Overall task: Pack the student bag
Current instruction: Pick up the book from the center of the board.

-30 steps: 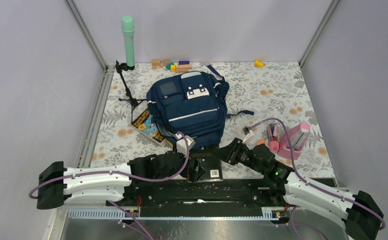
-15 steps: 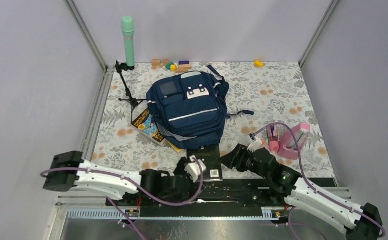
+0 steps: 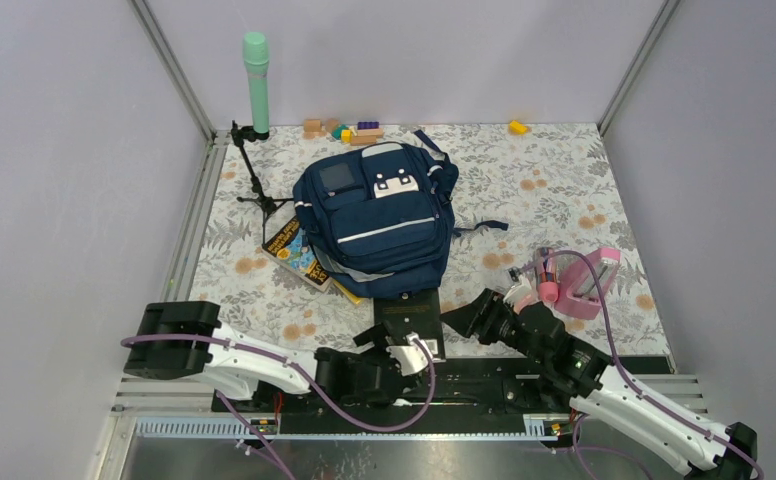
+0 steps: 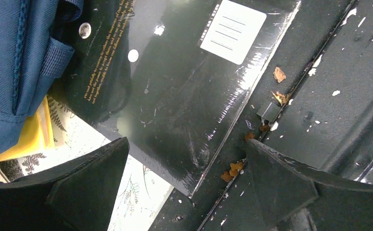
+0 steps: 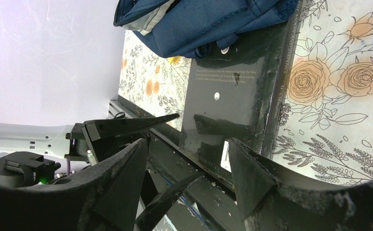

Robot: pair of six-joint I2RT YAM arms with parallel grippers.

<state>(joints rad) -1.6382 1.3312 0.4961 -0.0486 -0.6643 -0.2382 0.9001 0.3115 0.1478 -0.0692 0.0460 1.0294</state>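
The student bag (image 3: 376, 220) lies flat mid-table, navy with grey stripes and a white patch. A glossy black book (image 3: 416, 318) with a white label lies against its near edge, one end tucked under the fabric, the other resting on the black base rail. My left gripper (image 3: 389, 338) hovers low over the book's near left corner (image 4: 194, 187), open (image 4: 187, 143), nothing between its fingers. My right gripper (image 3: 464, 315) stands at the book's right side, open (image 5: 188, 142) and holding nothing. The book (image 5: 237, 96) and the bag (image 5: 199, 24) lie ahead of it.
A colourful book (image 3: 294, 250) and something yellow (image 3: 349, 292) stick out from under the bag's left side. A pink case with pens (image 3: 579, 282) lies right. A green cylinder on a tripod (image 3: 256, 85) and toy blocks (image 3: 349, 130) stand along the back wall.
The left arm has turned and come down lower over the book's near end. The right gripper's jaws have widened and it has shifted slightly nearer.
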